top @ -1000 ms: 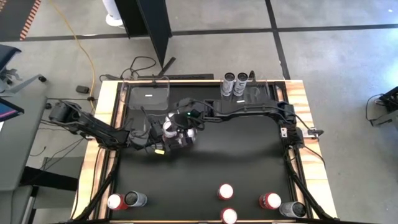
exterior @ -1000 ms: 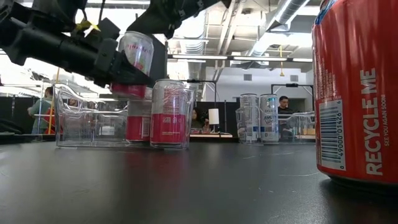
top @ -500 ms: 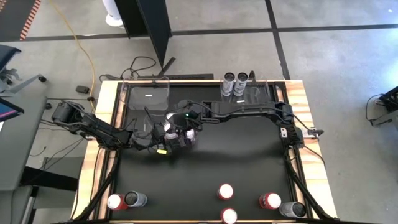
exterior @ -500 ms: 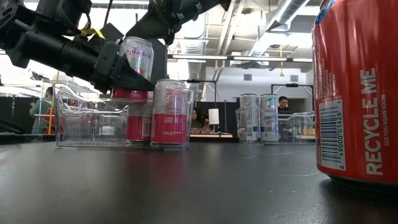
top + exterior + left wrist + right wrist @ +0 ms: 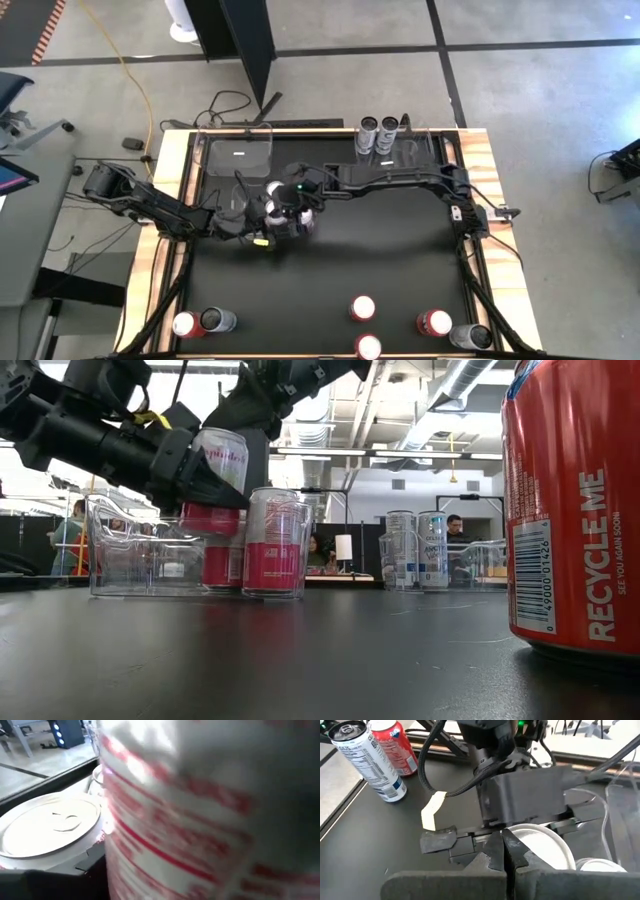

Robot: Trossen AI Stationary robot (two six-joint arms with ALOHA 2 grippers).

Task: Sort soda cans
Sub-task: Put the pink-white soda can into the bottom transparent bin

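Observation:
My left gripper [image 5: 196,472] is shut on a pink-and-white soda can [image 5: 215,475], held tilted above a clear bin [image 5: 272,545] that holds other pink-and-white cans [image 5: 268,550]. The held can fills the left wrist view [image 5: 200,820], with another can's top [image 5: 50,825] below it. My right gripper [image 5: 505,851] is shut and empty, hovering just above the left gripper [image 5: 530,805] and the can's white top [image 5: 540,847]. In the high view both grippers meet over the bin [image 5: 285,208]. My left gripper pinches the can's side wall [image 5: 200,480] about mid-height between its two fingers. The fingers come roughly level from the table's left. The can is lifted clear, tilted with its top leaning toward the table's right, its pink base just above the cans in the bin.
An empty-looking clear bin [image 5: 238,155] stands at the far left, and a bin with grey cans [image 5: 377,132] at the far middle. Several loose cans stand along the near edge [image 5: 362,307], [image 5: 433,322], [image 5: 200,322]. A red can [image 5: 570,510] stands close in the low view.
My left gripper has gone down a little toward the bin with the pink-and-white can, which has tipped somewhat more and stays clear of the cans below.

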